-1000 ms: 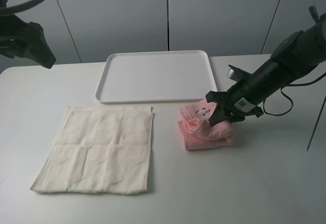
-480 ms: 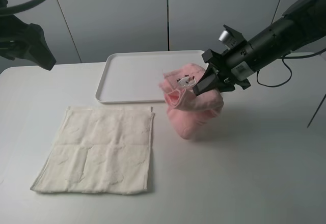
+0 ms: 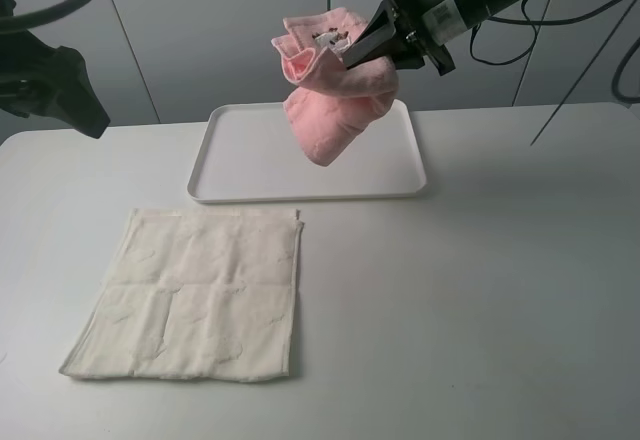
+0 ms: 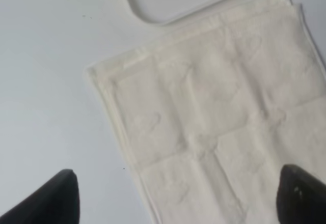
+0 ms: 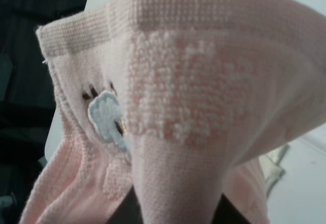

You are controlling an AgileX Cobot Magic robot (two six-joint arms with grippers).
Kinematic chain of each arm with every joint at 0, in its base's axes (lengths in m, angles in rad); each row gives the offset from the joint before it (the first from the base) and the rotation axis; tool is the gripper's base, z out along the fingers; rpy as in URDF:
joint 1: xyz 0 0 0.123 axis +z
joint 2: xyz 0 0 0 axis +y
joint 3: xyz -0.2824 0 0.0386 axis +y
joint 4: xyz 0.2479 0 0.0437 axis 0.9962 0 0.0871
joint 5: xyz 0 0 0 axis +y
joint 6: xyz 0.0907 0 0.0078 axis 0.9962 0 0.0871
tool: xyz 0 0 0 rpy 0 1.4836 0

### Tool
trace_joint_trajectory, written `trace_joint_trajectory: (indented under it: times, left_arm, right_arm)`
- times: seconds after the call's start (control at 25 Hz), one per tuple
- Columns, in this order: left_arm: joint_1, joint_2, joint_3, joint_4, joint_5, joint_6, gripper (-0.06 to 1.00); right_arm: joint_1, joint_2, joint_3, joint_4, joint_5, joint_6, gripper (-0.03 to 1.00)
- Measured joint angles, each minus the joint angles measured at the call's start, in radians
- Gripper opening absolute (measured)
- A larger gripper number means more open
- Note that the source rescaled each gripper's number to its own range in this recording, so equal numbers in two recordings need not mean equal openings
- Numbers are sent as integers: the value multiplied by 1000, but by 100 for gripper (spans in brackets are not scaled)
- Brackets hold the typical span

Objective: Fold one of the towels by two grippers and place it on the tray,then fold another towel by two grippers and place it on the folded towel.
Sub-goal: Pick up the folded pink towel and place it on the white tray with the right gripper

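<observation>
The folded pink towel hangs in the air above the white tray, bunched and drooping. My right gripper is shut on its upper edge, high over the tray's right half. Up close in the right wrist view the pink towel fills the picture, showing its small embroidered mark. The cream-white towel lies spread flat on the table in front of the tray; the left wrist view looks down on this cream-white towel. My left gripper stands open above it, holding nothing.
The left arm hovers at the far left, off the table surface. A corner of the tray lies just beyond the cream towel. Bare white table stretches to the right and front.
My right gripper has lifted the pink towel off the table and carried it up and to the left, from beside the tray to high above it. The left arm has not moved.
</observation>
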Motion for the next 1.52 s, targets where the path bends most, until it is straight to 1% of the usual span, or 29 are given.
trace_joint_trajectory:
  times: [0.24, 0.36, 0.48, 0.64, 0.96, 1.16, 1.32, 1.36, 1.4, 1.52]
  left_arm:
    - [0, 0, 0, -7, -4, 2, 99]
    - [0, 0, 0, -8, -6, 4, 99]
    - [0, 0, 0, -8, -6, 4, 99]
    - [0, 0, 0, -17, -6, 4, 99]
    - [0, 0, 0, -17, 5, 4, 99]
    - [0, 0, 0, -24, 9, 4, 99]
    - [0, 0, 0, -38, 11, 4, 99]
    - [0, 0, 0, -38, 11, 4, 99]
    - [0, 0, 0, -40, 13, 4, 99]
    - [0, 0, 0, -42, 15, 6, 99]
  right_arm:
    - [79, 190, -218, 2, 0, 80, 15]
    - [88, 278, -324, 22, 0, 96, 15]
    - [90, 349, -389, 57, -25, 98, 15]
    - [91, 417, -405, 49, -109, 78, 15]
    - [92, 494, -407, -108, -296, 64, 15]
    - [92, 515, -409, -164, -410, 88, 15]
    - [92, 517, -412, -201, -450, 91, 15]
    - [92, 517, -412, -213, -452, 91, 19]
    - [92, 517, -412, -227, -452, 89, 30]
    - [92, 517, -412, -251, -446, 89, 85]
